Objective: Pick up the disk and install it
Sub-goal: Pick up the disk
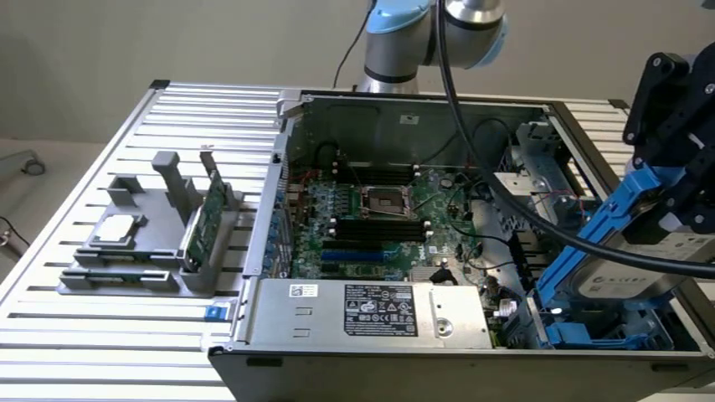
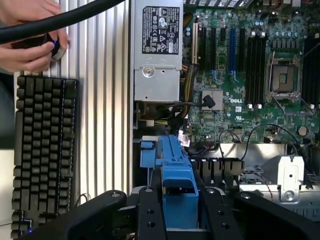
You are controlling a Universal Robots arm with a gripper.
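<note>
The disk [image 1: 631, 272] is a silver-grey drive with a white label and blue carrier rails. It hangs tilted over the open computer case [image 1: 391, 105], at the exterior view's right. My gripper [image 1: 676, 219] is opening around it from above. In the wrist view the disk's blue carrier [image 2: 177, 187] stands between my black fingers [image 2: 149, 215], which are on both its sides. Below the disk lies a blue drive bay [image 1: 587, 335] at the case's near right corner, apart from the disk.
The case holds a green motherboard [image 1: 374, 222] and a grey power supply [image 1: 369, 311]. A black cable [image 1: 491, 176] crosses over the case. A grey fixture at the exterior view's left carries a green card [image 1: 201, 222] and a chip [image 1: 117, 228]. A keyboard [image 2: 42, 150] and a person's hands [image 2: 30, 35] lie beside the case.
</note>
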